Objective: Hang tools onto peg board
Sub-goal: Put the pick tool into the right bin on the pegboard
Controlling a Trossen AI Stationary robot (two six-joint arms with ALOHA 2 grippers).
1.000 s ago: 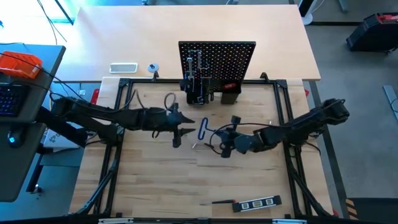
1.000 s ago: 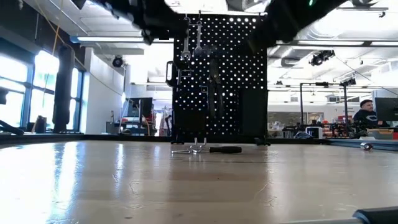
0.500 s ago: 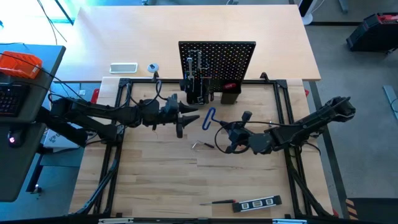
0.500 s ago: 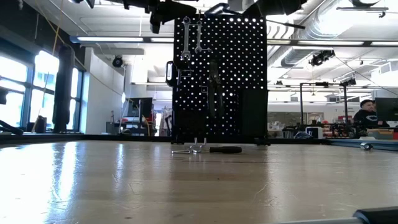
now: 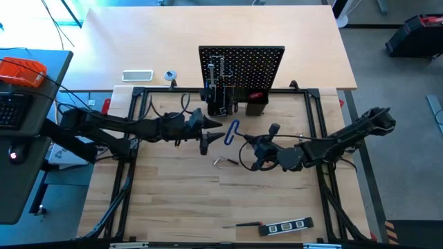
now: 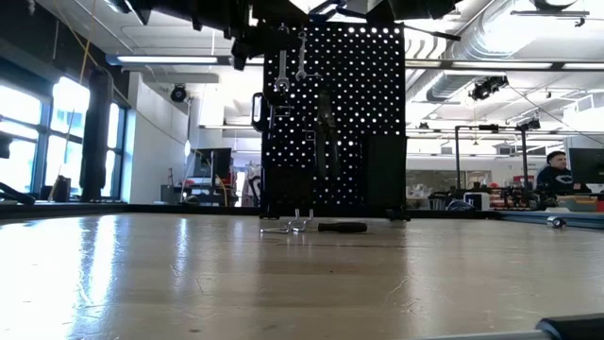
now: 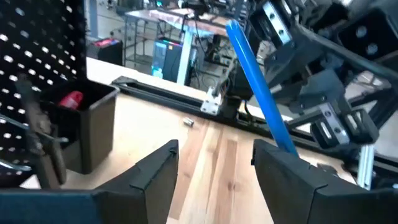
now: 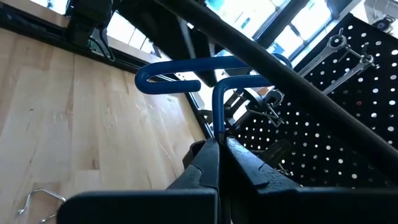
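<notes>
My right gripper point(image 8: 219, 144) is shut on the blue hex key point(image 5: 232, 131), which it holds up in the air just in front of the peg board point(image 5: 242, 66). My left gripper point(image 7: 214, 180) stands open on the key's left side point(image 5: 210, 134). In the left wrist view, the key's blue shaft point(image 7: 256, 84) runs down behind one of its fingers point(image 7: 283, 168). Two silver wrenches point(image 6: 291, 61) hang on the board. A small metal tool point(image 5: 218, 162), a screwdriver point(image 5: 241, 225) and a black level point(image 5: 287, 225) lie on the table. My left gripper: I cannot tell whether its finger touches the blue shaft; that finger hides the spot. My right gripper pinches a straight blue limb of the hex key point(image 8: 217, 118) between its two shut fingers. It comes roughly level from the table's right. The key's bent loop point(image 8: 168, 76) stands beyond the fingertips, clear of the table.
Black holder boxes point(image 5: 256, 104) stand at the board's foot, one with a red thing in it. A white tray point(image 5: 137, 75) lies at the far left. The black frame rails point(image 5: 131, 138) border the work area. The wood in the table's near half is mostly bare.
Both grippers have gone up and toward the peg board, carrying the blue hex key with them, clear of the table. The key has turned only a little. My left gripper then shifted a little toward the right, closer to the key.
</notes>
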